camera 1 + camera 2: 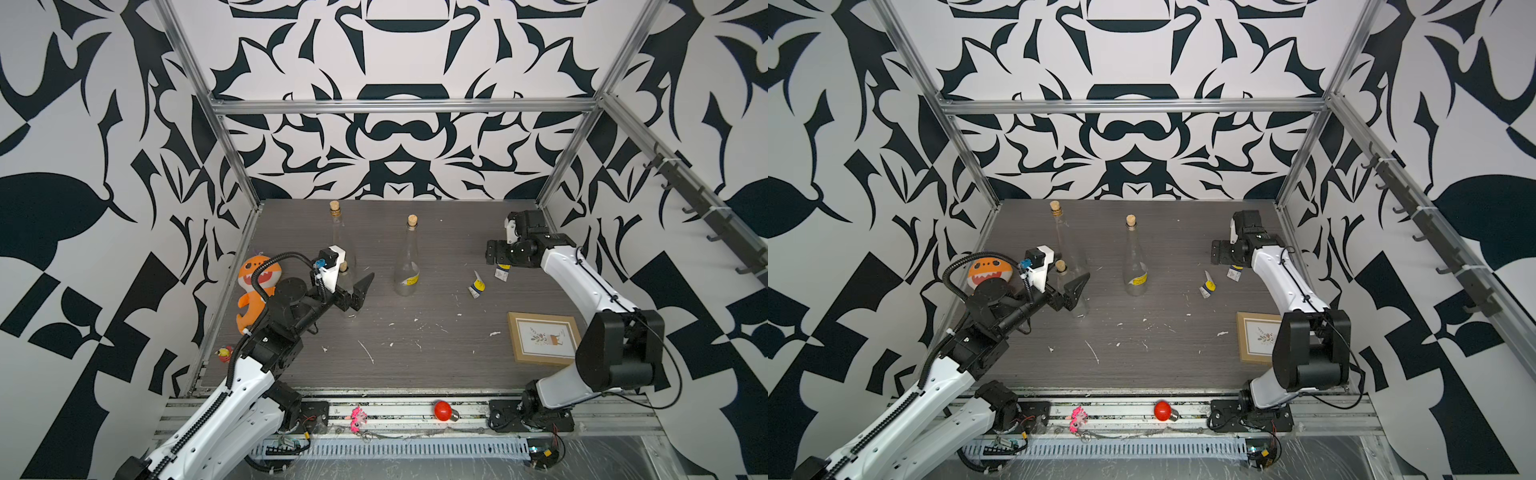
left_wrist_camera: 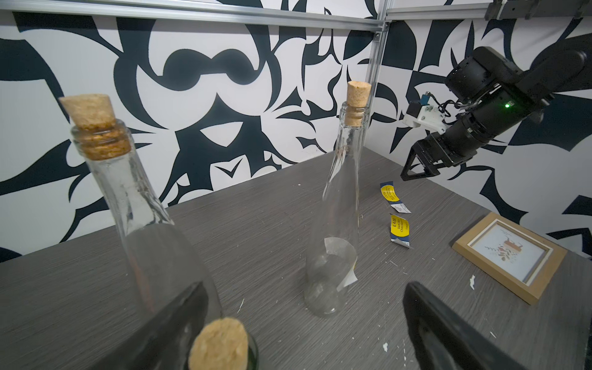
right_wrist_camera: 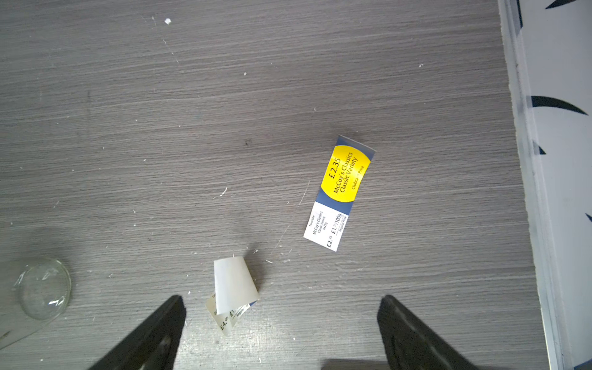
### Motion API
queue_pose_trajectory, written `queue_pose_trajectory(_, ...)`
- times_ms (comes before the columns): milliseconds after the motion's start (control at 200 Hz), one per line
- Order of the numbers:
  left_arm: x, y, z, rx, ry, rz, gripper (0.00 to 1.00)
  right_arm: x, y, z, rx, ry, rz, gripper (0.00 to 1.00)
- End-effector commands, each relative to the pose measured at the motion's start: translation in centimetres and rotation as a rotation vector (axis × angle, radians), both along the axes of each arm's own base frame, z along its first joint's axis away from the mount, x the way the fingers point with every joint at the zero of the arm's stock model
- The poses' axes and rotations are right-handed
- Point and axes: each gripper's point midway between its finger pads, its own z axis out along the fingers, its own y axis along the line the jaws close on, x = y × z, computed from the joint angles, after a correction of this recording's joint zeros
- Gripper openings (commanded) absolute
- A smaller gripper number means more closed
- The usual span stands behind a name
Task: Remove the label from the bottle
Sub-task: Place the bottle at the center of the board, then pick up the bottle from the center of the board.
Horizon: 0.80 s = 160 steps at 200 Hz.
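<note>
Grey wood-grain tabletop [image 1: 415,365], patterned walls. A corked glass bottle [image 1: 407,259] stands mid-table, its price label [image 1: 412,280] partly lifted but still attached. A flat label [image 3: 339,192] and a curled label [image 3: 234,291] lie below the right gripper [image 3: 282,299], jaws spread, empty. The left gripper [image 2: 306,288] is also spread and empty, near a smaller corked bottle [image 2: 221,344].

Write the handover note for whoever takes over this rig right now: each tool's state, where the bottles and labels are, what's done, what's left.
Left tool: open, empty, close to the short corked bottle.
Right tool: open, empty, above the curled label lying on the table.
Flat label: loose on the table nearby.
Middle bottle: upright, corked, its label still stuck on, one edge seemingly lifting.
Tall back bottle: upright, looks bare.
Done: two labels are off.
Left: peel the middle bottle's label. The short bottle's side is hidden, so check it.
</note>
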Motion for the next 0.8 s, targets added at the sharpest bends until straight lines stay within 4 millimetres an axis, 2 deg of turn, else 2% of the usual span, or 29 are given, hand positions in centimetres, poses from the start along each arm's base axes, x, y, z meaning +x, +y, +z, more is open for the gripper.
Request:
queue_pose_trajectory(0,0.0,0.3,0.5,0.017,0.001,0.016,0.99,-0.3,0.8,1.3,0.025,-0.045,0.025,0.97)
queue_pose_trajectory(90,0.3,0.7,0.7,0.028,0.003,0.043,0.99,-0.6,1.4,1.9,0.039,-0.059,0.049,0.97)
queue_pose_trajectory(260,1.1,1.5,2.1,0.056,-0.006,0.107,0.99,-1.1,3.0,3.1,0.062,-0.083,0.1,0.97)
queue_pose_trajectory(520,1.2,1.7,5.9,0.085,-0.044,0.117,0.99,-1.6,5.6,4.2,0.08,-0.098,0.181,0.97)
queue_pose_trajectory(610,0.7,0.8,6.9,0.102,-0.015,0.052,0.99,-1.9,6.6,5.0,0.12,-0.114,0.22,0.97)
queue_pose_trajectory(795,-0.8,-3.4,7.7,0.059,0.062,-0.198,0.99,-3.4,9.9,7.7,0.253,-0.214,0.376,0.97)
